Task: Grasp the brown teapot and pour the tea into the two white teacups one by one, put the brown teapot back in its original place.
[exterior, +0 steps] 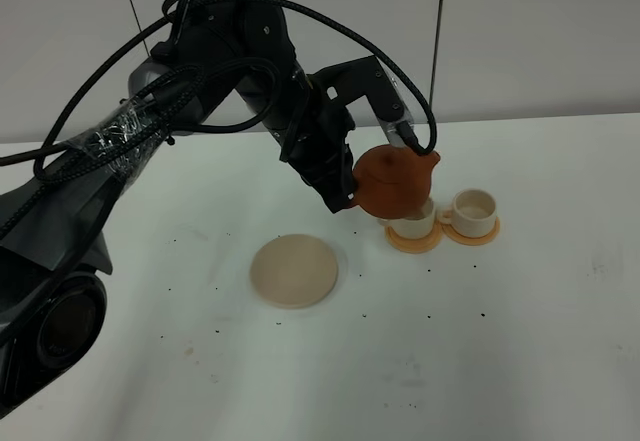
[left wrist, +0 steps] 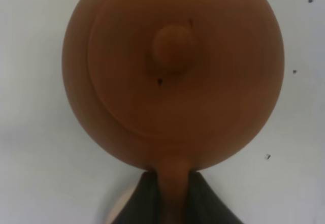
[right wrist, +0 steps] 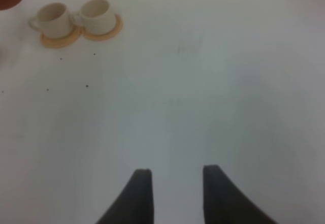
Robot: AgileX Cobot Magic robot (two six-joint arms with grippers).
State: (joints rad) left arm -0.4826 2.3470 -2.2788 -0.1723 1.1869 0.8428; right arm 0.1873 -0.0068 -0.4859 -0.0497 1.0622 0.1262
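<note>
A: Between the left claw's fingers, what sits?
B: The loop handle of the squat reddish-brown clay teapot, clamped tight. The pot hangs just past the claw, close above two small cream-white cups.
A: And the right claw?
B: Slightly parted, empty, with the cups well ahead of it.

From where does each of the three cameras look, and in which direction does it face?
Exterior high: mounted high, looks down on the table; shows the left arm holding the brown teapot by the two white teacups, near the beige disc.
Left wrist: looks straight down on the teapot's lid; the left gripper clamps the handle.
Right wrist: looks across the table toward the teacups; the right gripper shows, jaws apart, empty.
Shared: exterior and right wrist both show teacups and teapot.
</note>
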